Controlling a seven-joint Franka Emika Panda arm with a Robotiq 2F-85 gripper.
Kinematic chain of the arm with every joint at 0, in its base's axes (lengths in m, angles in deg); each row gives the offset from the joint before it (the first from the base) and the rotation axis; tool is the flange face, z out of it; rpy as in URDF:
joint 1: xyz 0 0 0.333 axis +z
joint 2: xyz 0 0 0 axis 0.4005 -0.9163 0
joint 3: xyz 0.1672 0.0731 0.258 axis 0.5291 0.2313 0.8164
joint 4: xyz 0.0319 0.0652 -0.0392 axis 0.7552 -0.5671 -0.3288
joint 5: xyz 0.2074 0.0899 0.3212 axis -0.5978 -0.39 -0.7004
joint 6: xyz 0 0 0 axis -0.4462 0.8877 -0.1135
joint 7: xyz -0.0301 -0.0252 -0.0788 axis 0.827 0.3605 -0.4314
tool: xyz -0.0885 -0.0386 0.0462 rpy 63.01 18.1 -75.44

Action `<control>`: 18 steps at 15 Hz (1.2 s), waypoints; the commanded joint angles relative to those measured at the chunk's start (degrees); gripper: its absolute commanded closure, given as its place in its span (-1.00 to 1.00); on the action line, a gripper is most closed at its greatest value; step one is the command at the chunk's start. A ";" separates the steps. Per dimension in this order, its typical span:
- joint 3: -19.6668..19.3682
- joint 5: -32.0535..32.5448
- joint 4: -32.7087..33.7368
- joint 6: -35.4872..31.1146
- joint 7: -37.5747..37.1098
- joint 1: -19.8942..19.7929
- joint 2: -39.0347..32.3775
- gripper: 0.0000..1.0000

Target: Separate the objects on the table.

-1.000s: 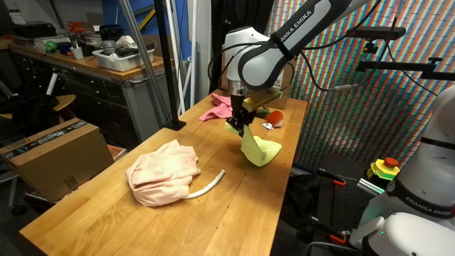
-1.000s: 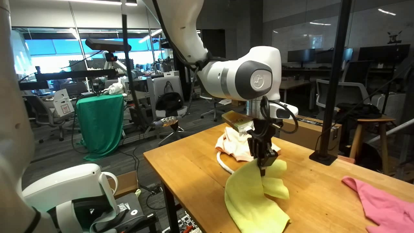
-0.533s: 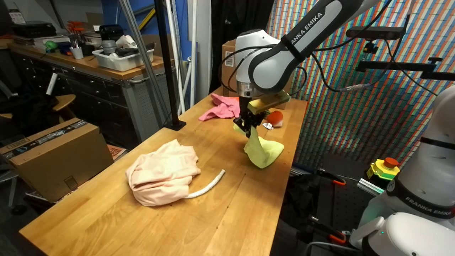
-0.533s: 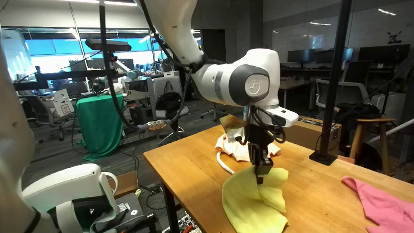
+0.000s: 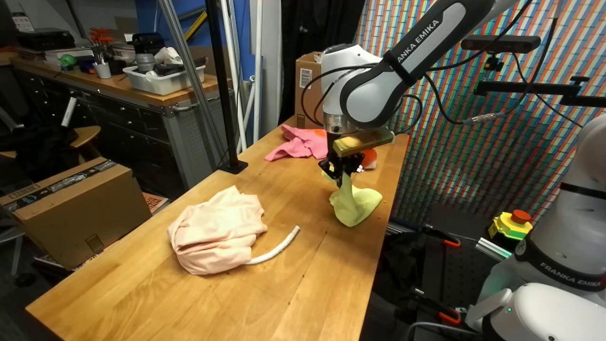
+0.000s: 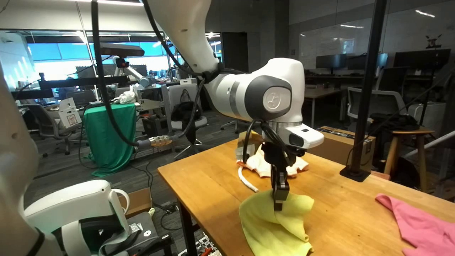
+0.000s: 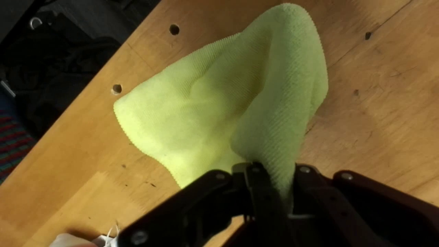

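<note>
The gripper (image 6: 278, 205) pinches the yellow cloth (image 6: 272, 225) on the tabletop (image 5: 189, 308), apart from the pink cloth (image 5: 300, 143) and peach cloth (image 5: 218, 229); separating looks mostly done, with the white cord (image 5: 279, 250), touching the peach cloth, probably left.

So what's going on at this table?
A robot arm has a yellow-green cloth gripped in its pincer, part held up and the rest seeming to lie on the tabletop. The pink cloth lies apart from it. A white cord pokes out from the peach-beige cloth, so those two don't look separated yet.
</note>
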 commanded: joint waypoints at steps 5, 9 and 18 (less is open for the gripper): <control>-0.33 -3.11 -3.29 0.58 -6.16 -1.69 1.54 0.73; -0.56 -6.92 -2.88 1.78 -5.83 -2.88 0.20 0.74; -0.42 -7.79 -2.47 4.04 -6.74 -3.03 1.12 -0.13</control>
